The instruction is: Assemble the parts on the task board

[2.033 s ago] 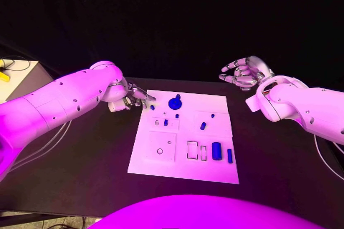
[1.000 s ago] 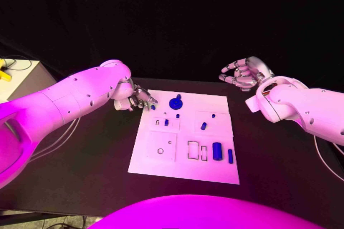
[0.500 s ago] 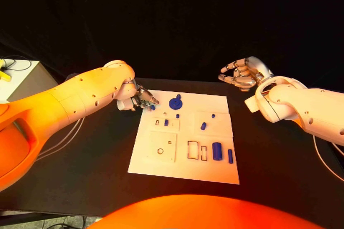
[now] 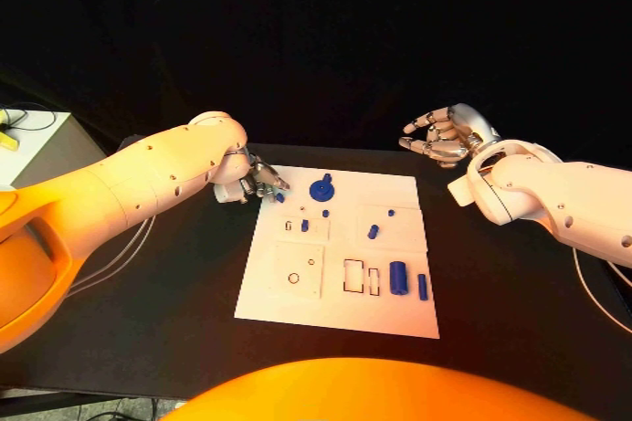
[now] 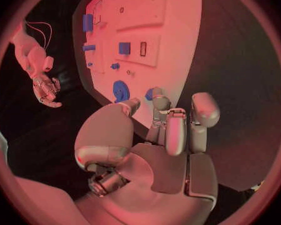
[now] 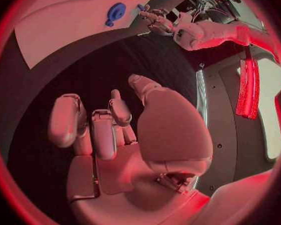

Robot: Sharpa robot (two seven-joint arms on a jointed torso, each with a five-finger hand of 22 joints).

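Board [image 4: 336,298] lies flat in the middle of the black bench [image 4: 158,293], with blue parts [image 4: 398,277] scattered over it: a large round part [image 4: 321,190] near the far edge, small pegs [image 4: 373,230] around the centre, and two bars lying flat by the near right slots.

Left hand [image 4: 254,183] hovers at the board's far left corner, its fingertips [image 5: 154,101] above a small blue part [image 4: 279,197] lying there. In the left wrist view the fingers curl in above that part, but they do not yet pinch it, and I cannot tell whether they touch it. Right hand [image 4: 446,135] is held up off the bench beyond the board's far right corner, fingers loosely curled and holding nothing.

Judged from this, the step in hand is picking up the corner part with the left hand. Next it calls for a firm pinch, a lift straight up, and a carry to a matching slot.

Room is tight there: the part sits close to the board's edge, and the round part is near. The bench left of the board gives open room for the arm.
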